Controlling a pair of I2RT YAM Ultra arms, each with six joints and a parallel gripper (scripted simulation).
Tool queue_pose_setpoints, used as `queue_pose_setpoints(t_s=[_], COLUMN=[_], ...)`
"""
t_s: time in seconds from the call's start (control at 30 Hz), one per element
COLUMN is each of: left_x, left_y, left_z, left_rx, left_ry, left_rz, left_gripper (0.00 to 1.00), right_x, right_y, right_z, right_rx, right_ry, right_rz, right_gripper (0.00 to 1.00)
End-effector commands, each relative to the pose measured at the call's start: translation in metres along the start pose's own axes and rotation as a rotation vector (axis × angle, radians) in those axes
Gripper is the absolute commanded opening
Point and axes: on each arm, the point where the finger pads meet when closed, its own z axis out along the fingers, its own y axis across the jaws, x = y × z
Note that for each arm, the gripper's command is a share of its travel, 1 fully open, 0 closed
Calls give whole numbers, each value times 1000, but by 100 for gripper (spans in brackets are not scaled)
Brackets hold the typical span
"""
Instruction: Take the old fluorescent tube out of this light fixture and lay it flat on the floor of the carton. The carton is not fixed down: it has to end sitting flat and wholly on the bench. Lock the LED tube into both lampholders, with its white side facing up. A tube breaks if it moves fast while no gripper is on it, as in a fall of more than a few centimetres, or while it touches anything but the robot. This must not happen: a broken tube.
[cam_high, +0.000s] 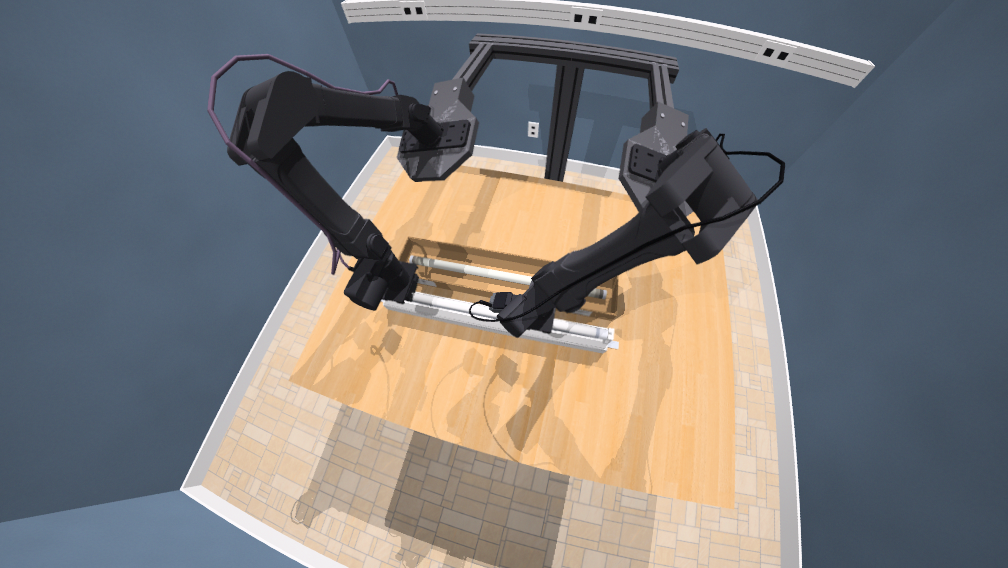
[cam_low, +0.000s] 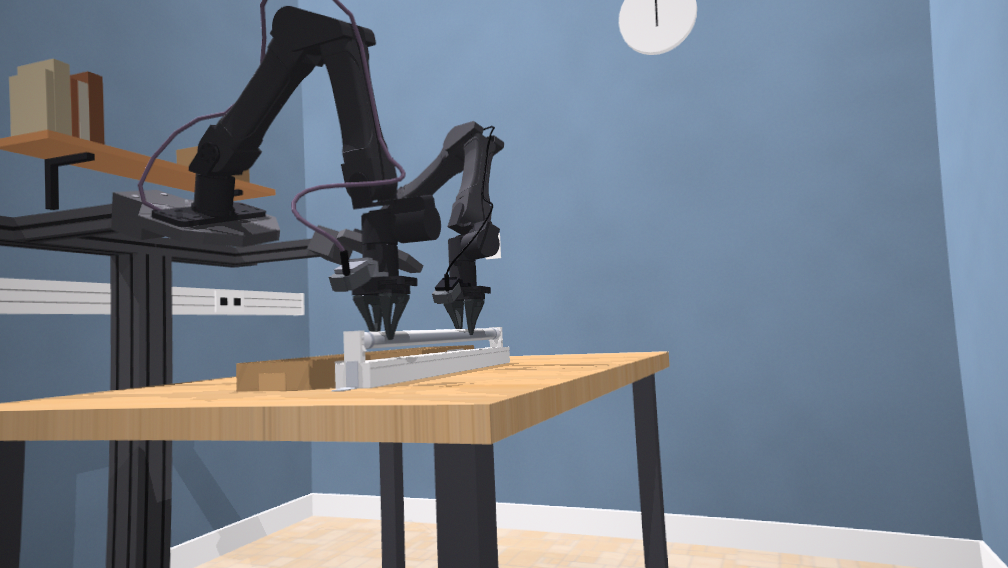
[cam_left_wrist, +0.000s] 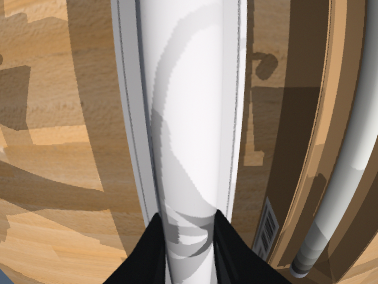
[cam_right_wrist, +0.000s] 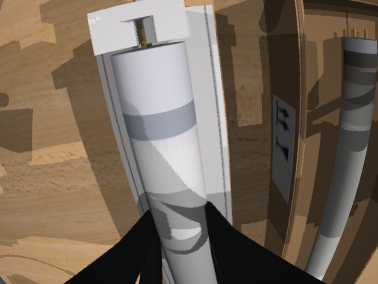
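We are gripping one white tube (cam_high: 451, 305) (cam_low: 430, 336) (cam_left_wrist: 190, 100) (cam_right_wrist: 167, 165) with both hands, its white side facing up. Our left hand (cam_high: 543, 323) (cam_low: 465, 330) (cam_left_wrist: 187, 219) is closing around it, and our right hand (cam_high: 409, 292) (cam_low: 384, 334) (cam_right_wrist: 180, 215) is pinching it near one end. In the right wrist view, the tube's capped end is pointing to 11 o'clock from that hand, its pins showing at the slot of a lampholder (cam_low: 352, 352) (cam_right_wrist: 105, 35); we cannot tell whether they are locking. The fixture (cam_high: 493, 326) (cam_low: 437, 365) (cam_left_wrist: 131, 75) (cam_right_wrist: 205, 100) is lying beneath the tube on the surface (cam_high: 423, 395) (cam_low: 564, 359) (cam_left_wrist: 40, 125) (cam_right_wrist: 40, 125). Seen from the top, the carton (cam_high: 617, 296) (cam_low: 271, 377) (cam_left_wrist: 340, 50) (cam_right_wrist: 295, 190) is sitting just beside the fixture at 12 o'clock, and a second tube (cam_high: 486, 271) (cam_left_wrist: 350, 185) (cam_right_wrist: 357, 150) is lying inside it, at 3 o'clock from our hands in both wrist views.
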Motion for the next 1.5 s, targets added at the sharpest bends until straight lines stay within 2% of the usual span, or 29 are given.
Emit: queue_pose_setpoints(t_s=[0.0, 0.17, 0.23, 0.27, 0.8, 0.83, 1.4, 1.43, 1.47], left_x=[-9, -8, -1, 0, 0, 0, 0, -1, -5], left_y=[1, 5, -7, -7, -7, -7, -7, -10, -7], left_z=[-1, 1, -2, -2, -2, -2, -2, -15, -14], left_rx=[-5, -5, 17, 19, 17, 17, 17, 20, 10], left_ry=[-15, -14, -1, 0, 0, 0, 0, 5, -7], left_rz=[23, 15, 30, 30, 27, 27, 27, 17, 18], left_gripper=[11, 11, 11, 49, 49, 49, 49, 49, 49], right_x=[-4, -3, -2, -1, -1, -1, -1, 2, 2], right_y=[10, 6, 4, 5, 5, 5, 5, -10, -4], right_z=[-1, 0, 0, -1, -1, -1, -1, -14, -12], right_rx=[-29, -9, -1, -2, -2, -2, -2, 23, 6], right_ry=[-12, -10, -8, -7, -7, -7, -7, -4, -4], right_rz=[4, 3, 1, -2, -2, -2, -2, -8, -8], right_gripper=[11, 11, 11, 11, 11, 49, 49, 49, 49])
